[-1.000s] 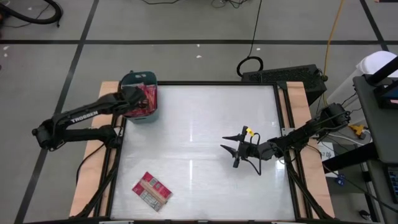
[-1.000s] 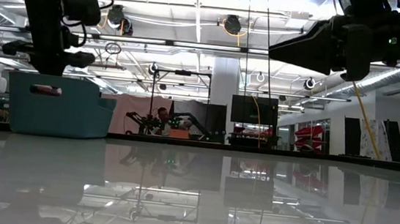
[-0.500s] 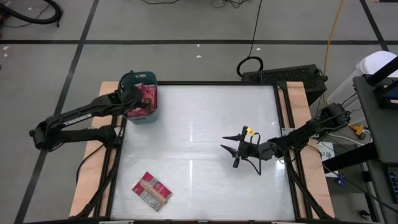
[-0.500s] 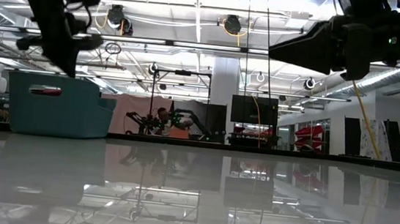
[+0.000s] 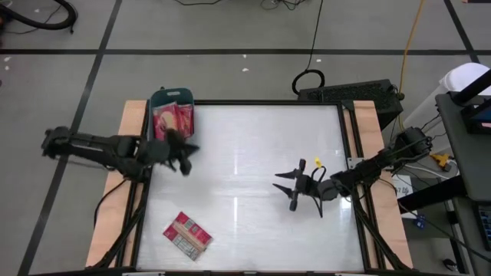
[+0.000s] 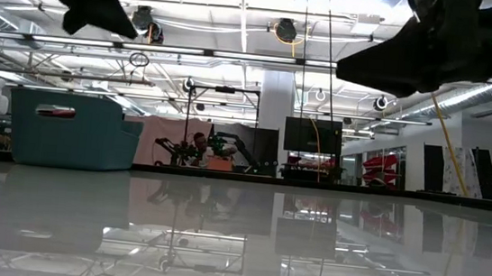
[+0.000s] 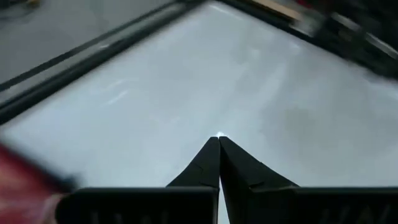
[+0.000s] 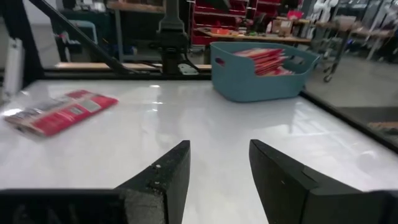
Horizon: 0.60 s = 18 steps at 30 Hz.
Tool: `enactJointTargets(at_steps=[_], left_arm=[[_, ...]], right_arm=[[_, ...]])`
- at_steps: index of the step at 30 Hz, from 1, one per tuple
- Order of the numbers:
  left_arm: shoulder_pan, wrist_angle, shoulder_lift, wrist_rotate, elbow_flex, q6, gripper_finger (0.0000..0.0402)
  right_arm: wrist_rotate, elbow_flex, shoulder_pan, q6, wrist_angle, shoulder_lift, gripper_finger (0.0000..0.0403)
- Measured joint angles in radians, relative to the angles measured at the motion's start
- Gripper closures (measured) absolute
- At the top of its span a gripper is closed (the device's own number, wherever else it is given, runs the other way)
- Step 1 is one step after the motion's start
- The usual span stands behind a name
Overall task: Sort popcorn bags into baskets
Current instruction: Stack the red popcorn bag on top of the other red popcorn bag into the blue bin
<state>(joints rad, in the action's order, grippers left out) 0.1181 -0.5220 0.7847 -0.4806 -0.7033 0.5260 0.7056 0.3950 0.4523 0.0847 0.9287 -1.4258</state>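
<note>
The teal basket (image 5: pixel 170 97) stands at the table's far left corner with several red popcorn bags (image 5: pixel 173 119) lying in it; the right wrist view also shows the basket (image 8: pixel 261 78). One more popcorn bag (image 5: pixel 186 234) lies flat on the table near the front left, its label face up, and appears as a flat popcorn bag (image 8: pixel 59 112) in the right wrist view. My left gripper (image 5: pixel 190 151) hangs shut and empty above the table just in front of the basket, fingertips together (image 7: pixel 219 142). My right gripper (image 5: pixel 284 190) stands open and empty right of the table's middle.
The white tabletop (image 5: pixel 245 153) is glossy, with a dark frame and wooden side strips along its edges. A black box (image 5: pixel 349 96) and cables lie beyond the far right corner. In the low view both arms hang high above the surface.
My left gripper has swung away from above the basket toward the table's near edge and middle, rising and turning as it went, still shut. The bags in the basket now show uncovered. My right gripper has rolled about its own axis without leaving its place.
</note>
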Motion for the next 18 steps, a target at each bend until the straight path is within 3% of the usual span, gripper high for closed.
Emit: enactJointTargets(at_steps=[5,10,18], left_arm=[[0.185,0.065,0.071,-0.029,0.006,-0.039,0.0390],[0.271,0.066,0.097,0.128,0.006,0.102,0.0371],[0.503,0.033,0.238,0.154,0.006,0.165,0.0396]], right_arm=[[0.000,0.000,0.043,0.107,0.000,0.000,0.0243],[0.000,0.007,0.088,0.177,-0.003,0.000,0.0243],[0.000,0.156,0.127,0.249,-0.155,-0.079,0.0243]])
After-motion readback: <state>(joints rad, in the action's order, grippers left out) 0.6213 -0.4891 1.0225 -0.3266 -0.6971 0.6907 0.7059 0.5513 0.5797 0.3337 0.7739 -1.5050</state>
